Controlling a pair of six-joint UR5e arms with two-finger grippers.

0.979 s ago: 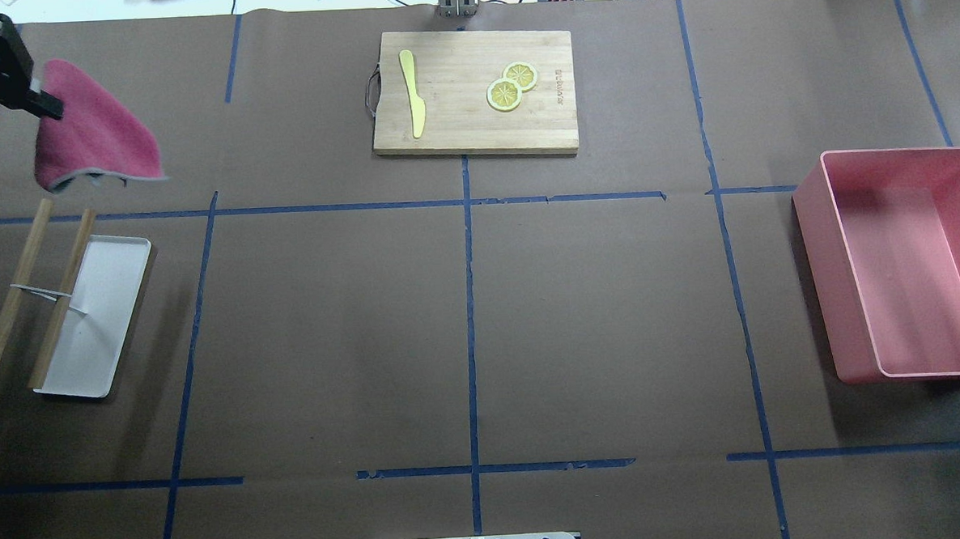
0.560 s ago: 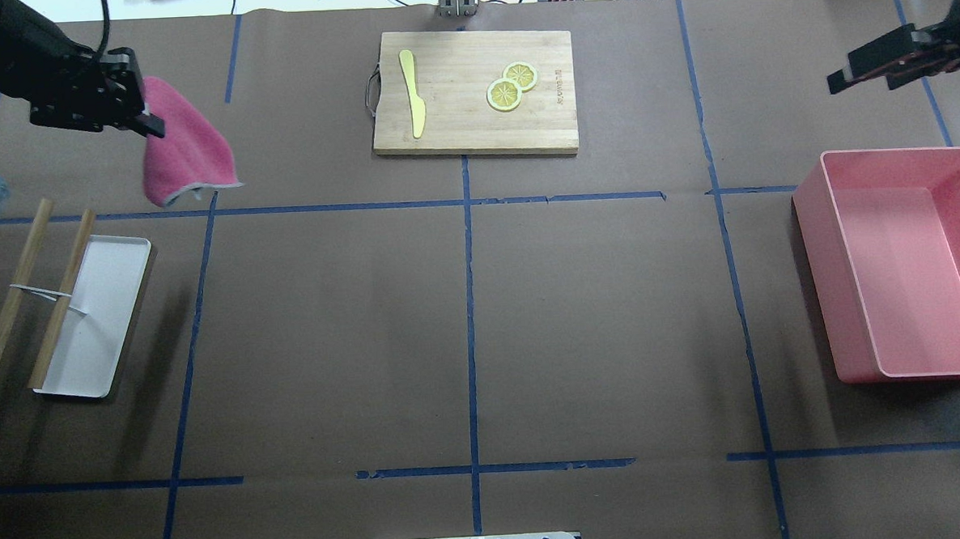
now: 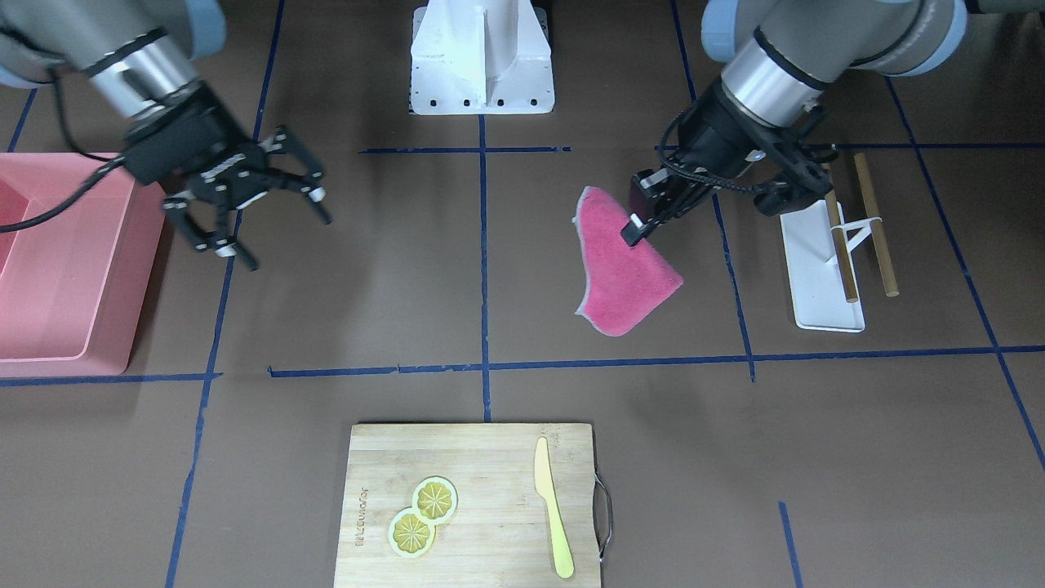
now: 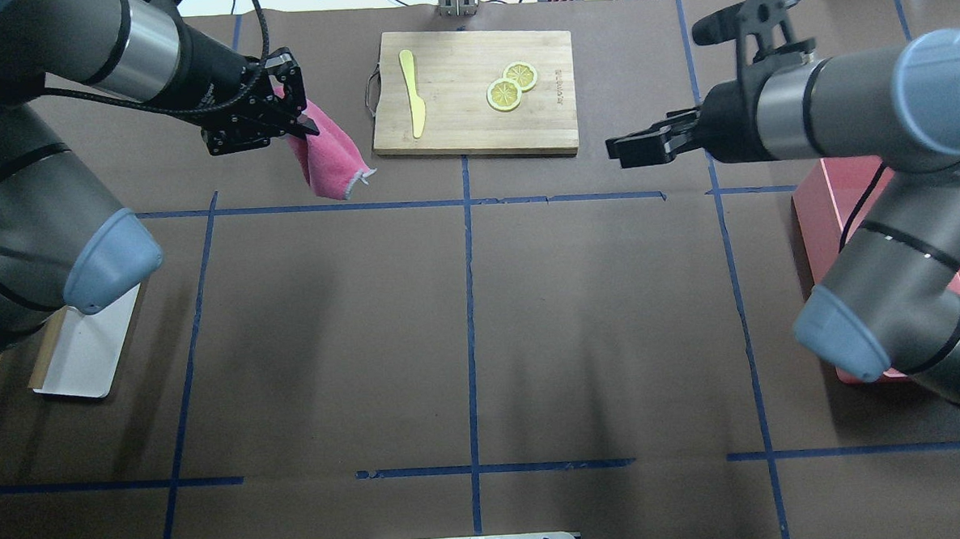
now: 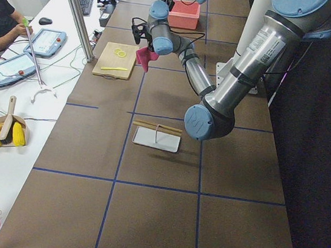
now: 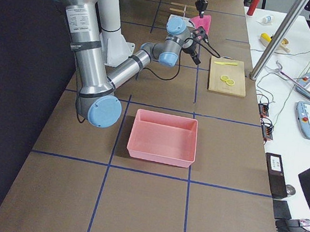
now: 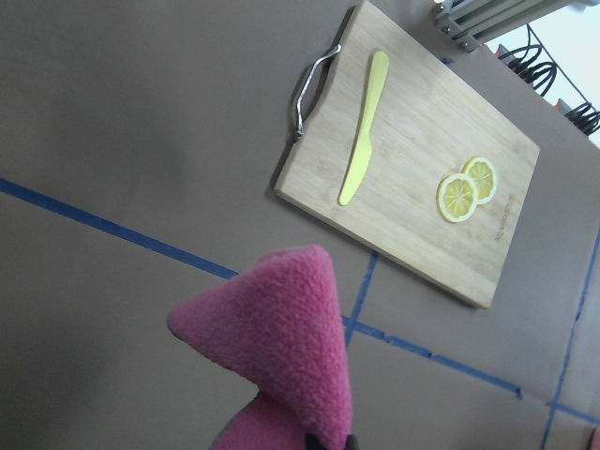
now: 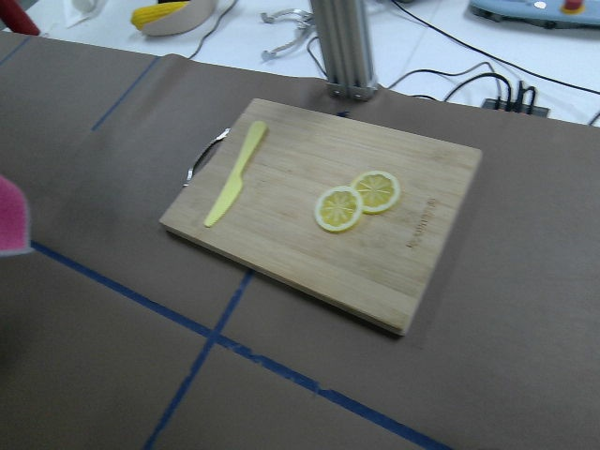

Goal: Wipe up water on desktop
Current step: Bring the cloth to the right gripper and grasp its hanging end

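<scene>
The brown desktop (image 4: 329,333) is crossed by dark-blue tape lines; no water shows on it. My left gripper (image 4: 299,125) is shut on one corner of a pink cloth (image 4: 331,164). The cloth hangs above the desktop, just left of the cutting board. The front view shows the same grip (image 3: 637,230) and the cloth (image 3: 624,282) drooping below it. The left wrist view shows the cloth (image 7: 281,347) from above. My right gripper (image 3: 282,237) is open and empty. It hovers right of the board in the overhead view (image 4: 616,148).
A bamboo cutting board (image 4: 473,116) with a yellow knife (image 4: 413,94) and two lemon slices (image 4: 511,86) lies at the far middle. A pink bin (image 3: 65,269) stands on my right side. A white tray (image 3: 820,269) with a wooden rack lies on my left.
My left arm has carried the pink cloth rightward, from the far left edge to beside the cutting board. My right arm has come in from the right edge towards the middle.
</scene>
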